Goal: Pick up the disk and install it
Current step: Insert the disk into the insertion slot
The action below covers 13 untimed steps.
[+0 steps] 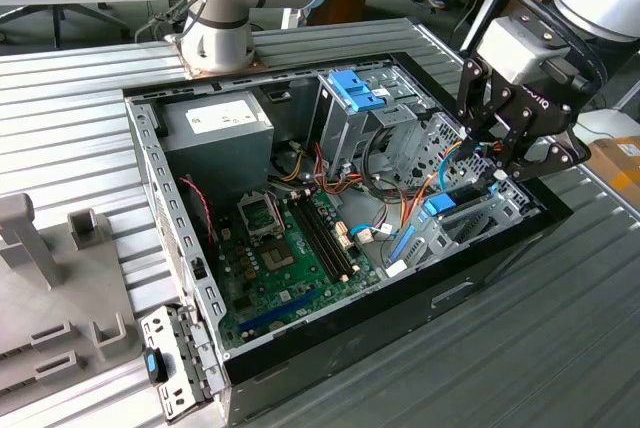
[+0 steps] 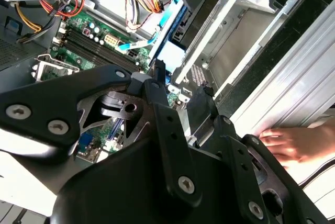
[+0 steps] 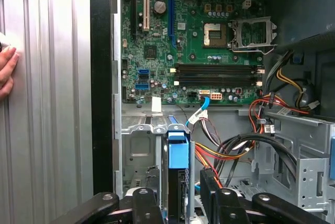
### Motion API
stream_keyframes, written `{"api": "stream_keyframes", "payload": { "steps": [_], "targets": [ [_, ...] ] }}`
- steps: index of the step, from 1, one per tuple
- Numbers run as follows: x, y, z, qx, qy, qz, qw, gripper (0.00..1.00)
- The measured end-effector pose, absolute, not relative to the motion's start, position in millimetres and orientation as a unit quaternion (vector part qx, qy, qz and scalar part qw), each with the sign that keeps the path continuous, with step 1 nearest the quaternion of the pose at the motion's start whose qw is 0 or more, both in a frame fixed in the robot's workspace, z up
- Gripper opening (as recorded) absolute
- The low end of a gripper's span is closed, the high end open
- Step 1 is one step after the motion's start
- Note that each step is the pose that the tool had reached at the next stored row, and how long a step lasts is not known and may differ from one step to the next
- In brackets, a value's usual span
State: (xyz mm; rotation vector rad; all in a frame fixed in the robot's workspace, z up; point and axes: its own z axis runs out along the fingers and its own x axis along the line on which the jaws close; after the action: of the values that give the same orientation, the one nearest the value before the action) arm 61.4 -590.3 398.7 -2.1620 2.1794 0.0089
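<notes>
The disk (image 3: 178, 179) stands on edge in a metal bay of the open computer case (image 1: 150, 178), its blue carrier rail (image 1: 440, 205) facing the motherboard. In the second wrist view the disk (image 2: 168, 51) shows just beyond the black fingers (image 2: 157, 90). My gripper (image 3: 180, 200) straddles the disk from above, one finger on each side, with a narrow gap showing between each finger and the disk. In the exterior view the gripper (image 1: 492, 163) hangs over the case's corner at the exterior view's right.
The green motherboard (image 1: 290, 248), bundled cables (image 1: 375, 188), an upright cage with a blue latch (image 1: 355, 88) and a grey power supply (image 1: 215, 123) crowd the case. A person's hand (image 2: 282, 143) rests on the ribbed table beside the case. A loose metal bracket (image 1: 170, 368) lies outside.
</notes>
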Motion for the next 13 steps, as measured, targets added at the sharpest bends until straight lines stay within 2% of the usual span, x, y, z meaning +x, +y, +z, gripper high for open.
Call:
{"api": "stream_keyframes", "payload": {
  "steps": [13],
  "targets": [
    [79, -585, 398, -0.704, 0.709, 0.003, 0.036, 0.44]
  ]
}}
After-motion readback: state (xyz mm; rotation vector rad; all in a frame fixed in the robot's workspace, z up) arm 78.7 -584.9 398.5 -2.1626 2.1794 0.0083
